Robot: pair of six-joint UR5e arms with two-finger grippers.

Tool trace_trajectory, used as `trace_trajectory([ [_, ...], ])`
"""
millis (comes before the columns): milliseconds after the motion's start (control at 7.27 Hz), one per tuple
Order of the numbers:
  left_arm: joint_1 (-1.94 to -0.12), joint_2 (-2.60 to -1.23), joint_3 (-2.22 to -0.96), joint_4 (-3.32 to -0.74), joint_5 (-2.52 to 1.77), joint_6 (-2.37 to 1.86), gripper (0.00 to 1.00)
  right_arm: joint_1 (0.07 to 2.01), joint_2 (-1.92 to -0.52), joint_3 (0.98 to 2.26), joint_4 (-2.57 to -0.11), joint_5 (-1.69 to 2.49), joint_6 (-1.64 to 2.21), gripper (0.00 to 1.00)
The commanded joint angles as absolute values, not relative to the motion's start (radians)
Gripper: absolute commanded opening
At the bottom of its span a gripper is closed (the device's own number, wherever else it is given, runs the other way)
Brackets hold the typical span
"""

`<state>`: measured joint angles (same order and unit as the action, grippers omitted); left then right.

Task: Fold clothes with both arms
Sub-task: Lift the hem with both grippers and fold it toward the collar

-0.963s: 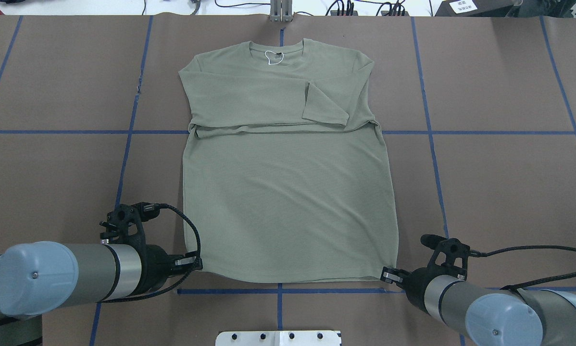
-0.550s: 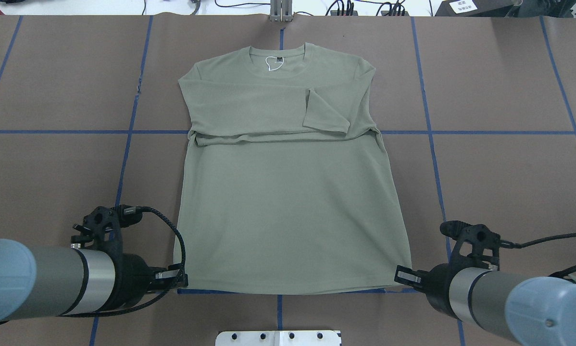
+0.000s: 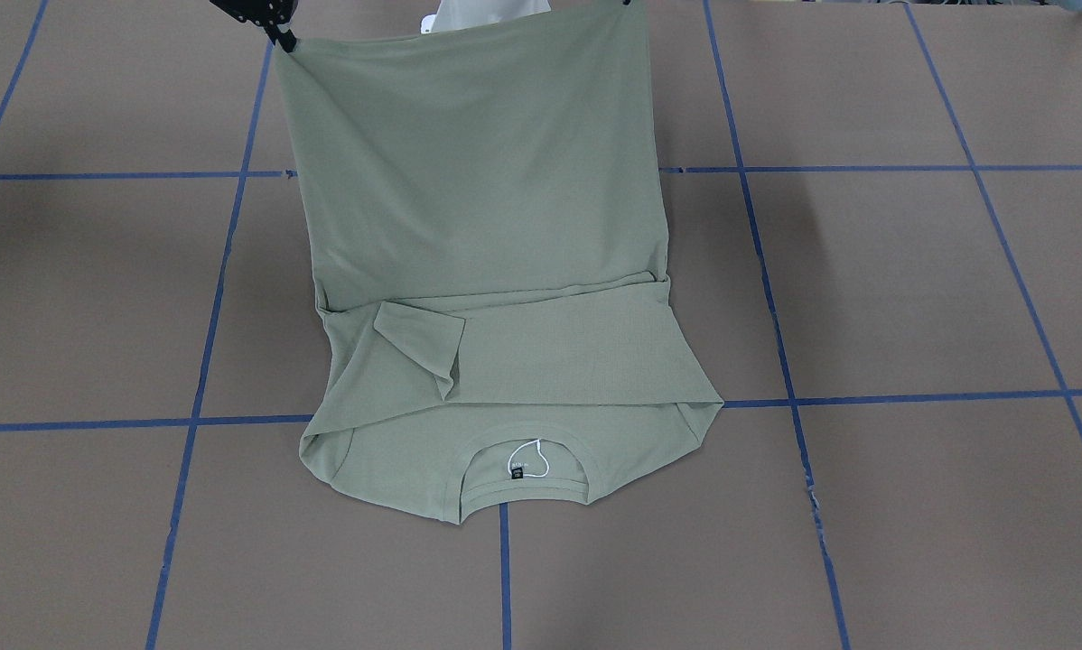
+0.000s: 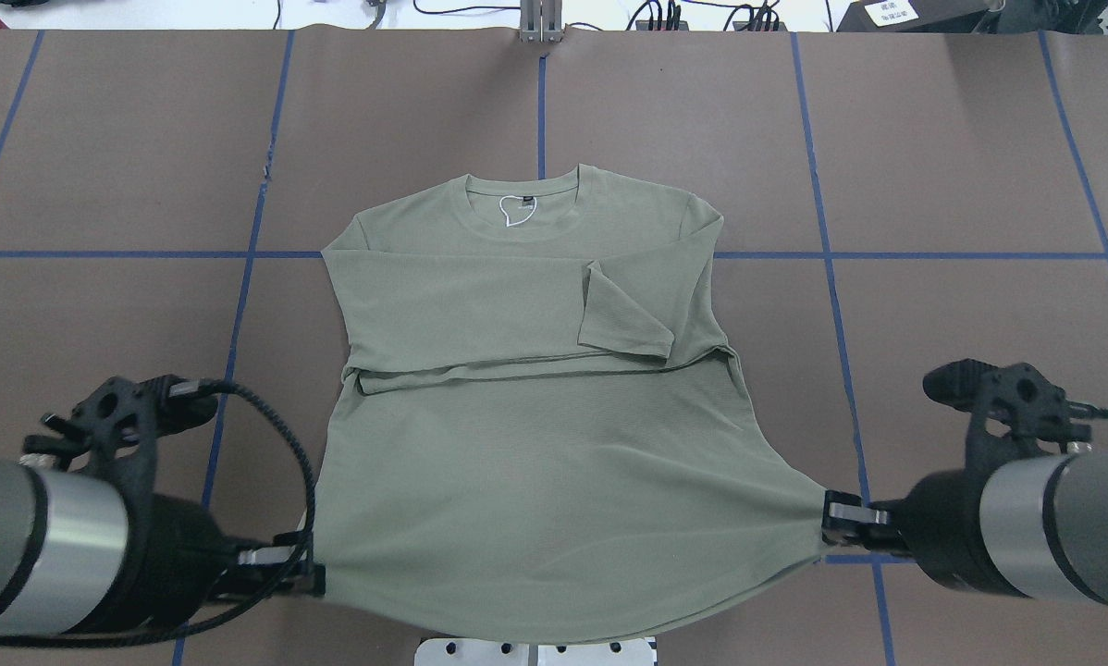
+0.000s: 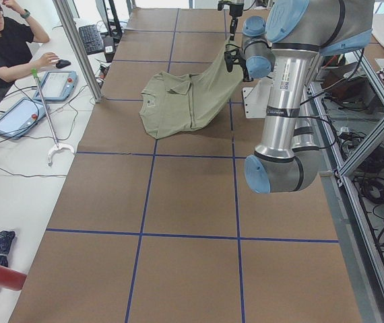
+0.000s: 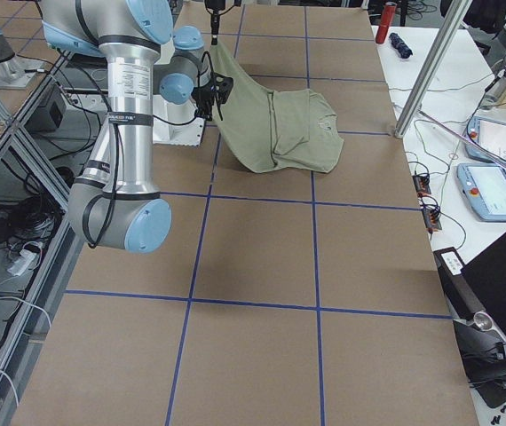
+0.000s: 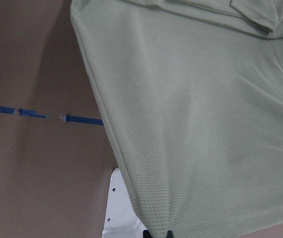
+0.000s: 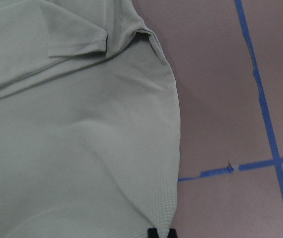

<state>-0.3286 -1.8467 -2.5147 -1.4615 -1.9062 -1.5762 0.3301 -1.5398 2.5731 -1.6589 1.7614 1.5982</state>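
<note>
The sage-green shirt (image 4: pixel 535 444) has its sleeves folded across the chest, and its collar end with the white tag loop (image 4: pixel 517 211) rests on the table. Its hem is raised and stretched between both arms. My left gripper (image 4: pixel 309 575) is shut on the hem's left corner. On the other side my right gripper (image 4: pixel 831 525) is shut on the right hem corner. The front-facing view shows the shirt (image 3: pixel 478 235) rising toward the right gripper (image 3: pixel 281 38). Each wrist view has cloth running down into the fingertips: shirt (image 7: pixel 201 124), shirt (image 8: pixel 77 134).
Brown paper with blue tape lines (image 4: pixel 887 255) covers the table. A white pedestal plate (image 4: pixel 535 652) sits under the lifted hem at the near edge. A person (image 5: pixel 3 47) sits at a side desk with tablets and cables.
Both grippers have risen and spread outward with the hem corners. The whole shirt slid toward the robot, its collar now part of a grid square nearer, and the hem hangs over the pedestal.
</note>
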Motion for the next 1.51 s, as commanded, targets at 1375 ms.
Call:
trace_trajectory([
  [1375,-0.822,-2.212,-1.389,-1.922,-1.873,-0.927,0.00,0.808,-0.793,1.298,-1.313,1.810,1.200,0.00],
])
